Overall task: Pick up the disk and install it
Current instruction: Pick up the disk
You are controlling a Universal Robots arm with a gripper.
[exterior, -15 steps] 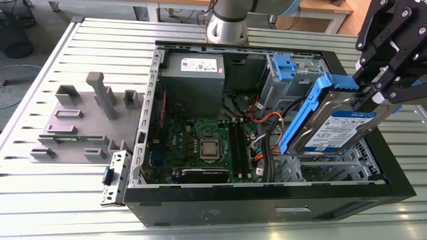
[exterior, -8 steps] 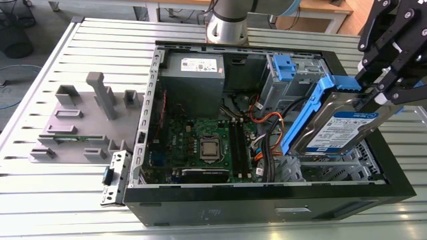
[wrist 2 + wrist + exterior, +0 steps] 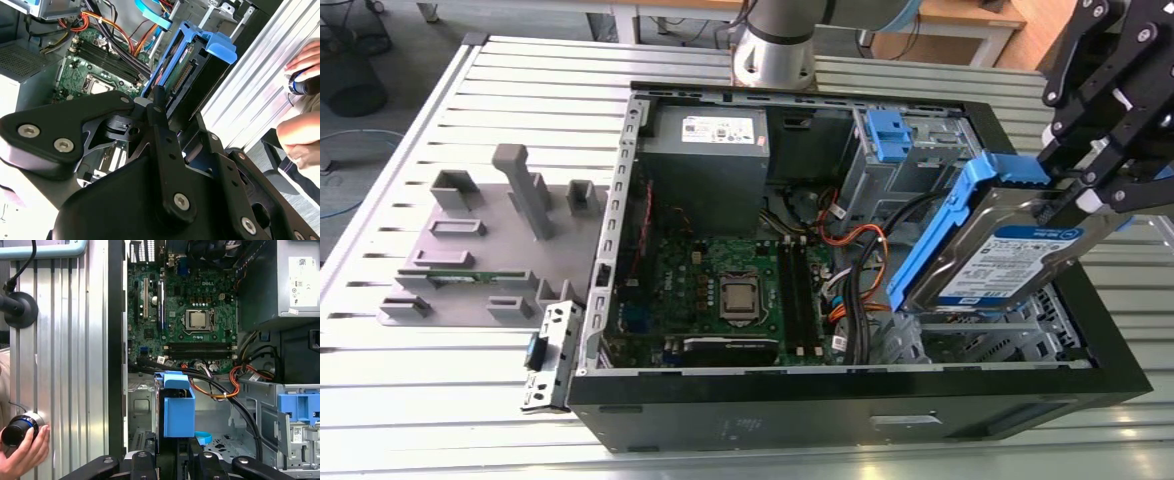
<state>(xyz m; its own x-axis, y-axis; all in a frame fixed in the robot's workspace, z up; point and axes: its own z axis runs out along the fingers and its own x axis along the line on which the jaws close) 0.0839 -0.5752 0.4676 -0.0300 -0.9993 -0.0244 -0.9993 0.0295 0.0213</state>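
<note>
**A:** Where is the disk?

**B:** In the exterior view the disk (image 3: 998, 258) hangs tilted over the open computer case (image 3: 854, 405), at about 3 o'clock from the motherboard (image 3: 720, 275). Its labelled face looks toward the camera and its blue-framed edge is on the motherboard's side.

**A:** And the gripper?

**B:** The gripper (image 3: 1083, 198) is clamped on the disk's upper end, at about 1 o'clock from the label. In both wrist views the black fingers (image 3: 159, 107) close on either side of the blue-framed body (image 3: 178, 412).

**A:** Is the disk seated in a bay?

**B:** No. Its lower end sits just above the grey metal drive cage (image 3: 987, 335), at about 4 o'clock from the motherboard. I cannot tell whether they touch.

**A:** What else is there?

**B:** The power supply (image 3: 707, 150) lies at 12 o'clock from the motherboard. A grey fixture plate (image 3: 467, 265) rests on the ribbed bench (image 3: 440, 400), at 9 o'clock from the case. In the first wrist view a person's hand (image 3: 25, 456) holds a small black-and-blue object (image 3: 17, 427) on the bench.
</note>
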